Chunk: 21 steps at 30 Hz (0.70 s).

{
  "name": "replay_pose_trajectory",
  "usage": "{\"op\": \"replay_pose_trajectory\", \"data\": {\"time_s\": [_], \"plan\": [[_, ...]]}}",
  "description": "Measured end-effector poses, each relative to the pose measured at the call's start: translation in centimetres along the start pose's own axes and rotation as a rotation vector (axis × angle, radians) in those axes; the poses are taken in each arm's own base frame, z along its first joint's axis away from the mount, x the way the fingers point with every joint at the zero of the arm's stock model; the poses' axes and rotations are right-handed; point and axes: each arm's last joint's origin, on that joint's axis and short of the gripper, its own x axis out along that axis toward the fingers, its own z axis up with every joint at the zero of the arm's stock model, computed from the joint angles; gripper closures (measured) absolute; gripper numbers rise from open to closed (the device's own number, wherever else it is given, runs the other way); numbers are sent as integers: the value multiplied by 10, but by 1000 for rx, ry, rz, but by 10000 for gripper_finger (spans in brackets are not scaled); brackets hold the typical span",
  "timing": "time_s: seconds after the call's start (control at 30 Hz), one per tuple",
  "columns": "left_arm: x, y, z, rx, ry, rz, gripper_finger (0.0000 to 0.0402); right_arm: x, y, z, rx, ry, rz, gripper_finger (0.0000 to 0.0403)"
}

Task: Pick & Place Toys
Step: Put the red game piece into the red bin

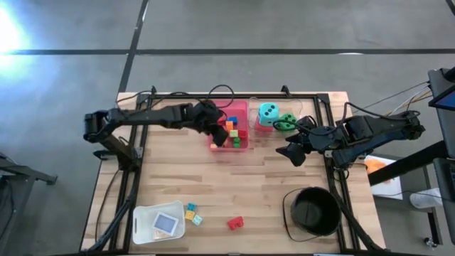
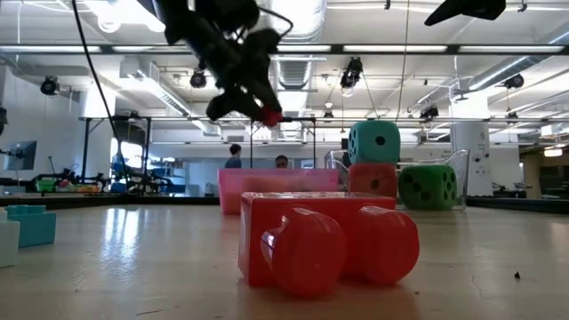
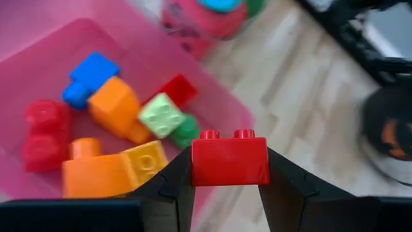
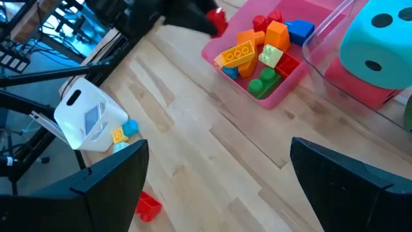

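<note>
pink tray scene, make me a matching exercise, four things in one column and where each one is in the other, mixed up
Things:
1. left gripper
2. teal die
3. black bucket
4. right gripper

States or places:
A. on top of the red die
B. open, holding nothing
C. shut on a red brick above the pink tray
D. at the table's near right corner

Pairs: 1-C, 2-A, 3-D, 4-B

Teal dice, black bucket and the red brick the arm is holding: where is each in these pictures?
teal dice (image 1: 268, 112): high view, on its dotted top face.
black bucket (image 1: 315, 211): high view, on its dark inside floor.
red brick (image 3: 230, 159): left wrist view, on its front face.
</note>
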Motion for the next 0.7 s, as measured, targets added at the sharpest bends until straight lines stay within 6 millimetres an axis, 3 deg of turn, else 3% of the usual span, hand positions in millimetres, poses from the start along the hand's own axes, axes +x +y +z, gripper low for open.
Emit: {"op": "replay_pose_trajectory", "data": {"time_s": [0.43,0.7], "plan": [[44,36,1,-9,104,108,269,0,0,0,0,0,0,33],[58,51,7,-29,135,156,269,0,0,0,-2,-1,0,33]]}}
